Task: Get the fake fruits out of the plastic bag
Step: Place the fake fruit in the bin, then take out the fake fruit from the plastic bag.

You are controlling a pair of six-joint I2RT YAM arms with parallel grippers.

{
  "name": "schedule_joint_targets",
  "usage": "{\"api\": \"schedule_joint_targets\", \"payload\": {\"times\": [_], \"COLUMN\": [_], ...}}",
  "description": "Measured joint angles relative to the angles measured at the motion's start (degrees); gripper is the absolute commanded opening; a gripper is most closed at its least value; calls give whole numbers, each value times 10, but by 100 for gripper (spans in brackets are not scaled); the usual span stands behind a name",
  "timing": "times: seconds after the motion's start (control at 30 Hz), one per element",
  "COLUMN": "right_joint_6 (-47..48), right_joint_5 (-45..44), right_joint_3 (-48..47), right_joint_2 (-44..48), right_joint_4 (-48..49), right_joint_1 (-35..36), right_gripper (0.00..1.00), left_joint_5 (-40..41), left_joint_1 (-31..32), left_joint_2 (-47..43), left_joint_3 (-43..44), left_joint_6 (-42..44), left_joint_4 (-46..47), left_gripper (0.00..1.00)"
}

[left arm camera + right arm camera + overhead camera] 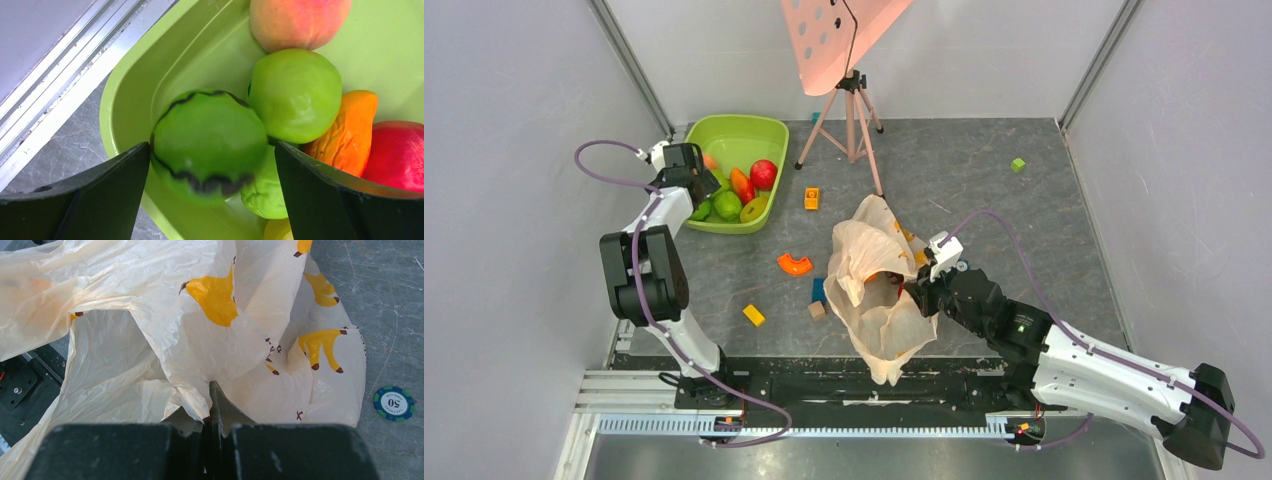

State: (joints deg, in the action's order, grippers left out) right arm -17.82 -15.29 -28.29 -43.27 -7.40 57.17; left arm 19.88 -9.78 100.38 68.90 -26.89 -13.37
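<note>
Bag [879, 290] lies crumpled on the bench [984, 200] near my right arm; it is thin, pale peach and printed with yellow marks. My right claw [212, 407] is closed on a fold of it, and some red and orange things inside show through its opening. My left claw [212, 165] stands wide open over the tub [135, 90], with a blurred green fruit [207, 135] between its fingers. A green apple [295, 95], a peach [297, 20] and a red apple [395, 155] lie in the tub. An orange arc [794, 264] and a yellow block [753, 315] lie between tub and bag.

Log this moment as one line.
left gripper: open over tub, green fruit between jaws | right gripper: shut on bag | tub: other fruits inside
</note>
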Motion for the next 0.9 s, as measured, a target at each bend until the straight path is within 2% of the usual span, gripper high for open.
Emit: {"api": "schedule_joint_targets", "payload": {"times": [0.37,0.5,0.6,0.67,0.77,0.9], "right_joint_6": [1,3,5,8,12,18], "right_joint_5": [0,-2,-4,-7,-12,-18], "right_joint_3": [-7,-11,-17,-21,-29,-41], "right_joint_2": [0,0,0,0,0,-4], "right_joint_4": [-4,-7,-9,-9,-11,-14], "right_joint_1": [0,0,0,0,0,0], "right_gripper": [4,4,5,5,5,5], "left_joint_5": [-11,-64,-97,-111,-131,-146], "left_joint_1": [0,2,22,61,160,275], "left_joint_2": [-12,-98,-221,-312,-436,-548], "left_joint_3": [40,35,0,-29,-74,-142], "left_joint_6": [-1,-10,-16,-17,-16,-18], "left_joint_4": [-33,-54,-47,-42,-36,-50], "left_gripper": [100,100,100,100,97,92]}}
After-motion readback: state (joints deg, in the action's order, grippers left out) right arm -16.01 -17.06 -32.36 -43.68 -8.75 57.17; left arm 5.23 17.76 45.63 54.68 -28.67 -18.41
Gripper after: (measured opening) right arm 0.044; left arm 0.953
